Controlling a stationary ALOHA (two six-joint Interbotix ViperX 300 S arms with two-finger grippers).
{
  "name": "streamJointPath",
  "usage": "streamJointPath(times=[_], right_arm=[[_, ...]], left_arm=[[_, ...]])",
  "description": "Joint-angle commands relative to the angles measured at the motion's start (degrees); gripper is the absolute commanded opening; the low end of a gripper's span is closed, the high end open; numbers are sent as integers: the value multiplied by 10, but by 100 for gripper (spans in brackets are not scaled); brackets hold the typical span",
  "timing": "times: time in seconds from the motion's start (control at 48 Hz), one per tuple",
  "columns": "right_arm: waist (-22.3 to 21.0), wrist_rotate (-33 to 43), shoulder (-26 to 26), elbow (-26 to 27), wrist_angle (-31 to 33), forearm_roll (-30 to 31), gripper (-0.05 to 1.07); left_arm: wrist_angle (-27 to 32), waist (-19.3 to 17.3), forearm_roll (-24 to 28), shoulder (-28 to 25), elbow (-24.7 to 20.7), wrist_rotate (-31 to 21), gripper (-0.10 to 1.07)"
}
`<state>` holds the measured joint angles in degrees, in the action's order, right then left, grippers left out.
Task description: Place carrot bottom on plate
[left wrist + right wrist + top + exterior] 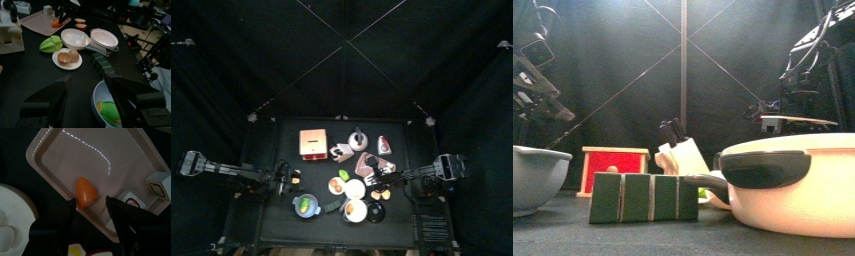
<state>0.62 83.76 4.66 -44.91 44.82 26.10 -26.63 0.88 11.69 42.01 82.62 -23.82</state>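
Note:
The orange carrot piece [85,191] lies on a pink tray [100,158]. My right gripper [92,203] hangs over it, open, with one jaw on each side of the carrot's near end; I cannot tell whether it touches. A white pan [12,210] lies just beside the tray. The left wrist view shows the carrot [57,22] on the tray [37,22] far off, under the right gripper. My left gripper [88,80] is open and empty, above a grey bowl [107,100] at the table's left front.
A white plate with brown food [67,59], a white pan [75,38], a white pot [105,38], a green piece [49,44] and dark green blocks [103,65] crowd the middle. A red box [311,143] stands at the back. Small cubes [157,185] sit on the tray.

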Motion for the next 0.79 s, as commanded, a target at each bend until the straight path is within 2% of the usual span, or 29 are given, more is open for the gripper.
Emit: streamJointPath(times=[0.0, 0.417, 0.771], right_arm=[[3, -1, 3, 18, -1, 0, 86], [9, -7, -1, 50, -4, 0, 86], [67, -7, -3, 94, -4, 0, 86]], left_arm=[[-3, -1, -1, -1, -6, 1, 91], [3, -2, -2, -2, -6, 1, 91], [3, -2, -2, -1, -7, 1, 91]])
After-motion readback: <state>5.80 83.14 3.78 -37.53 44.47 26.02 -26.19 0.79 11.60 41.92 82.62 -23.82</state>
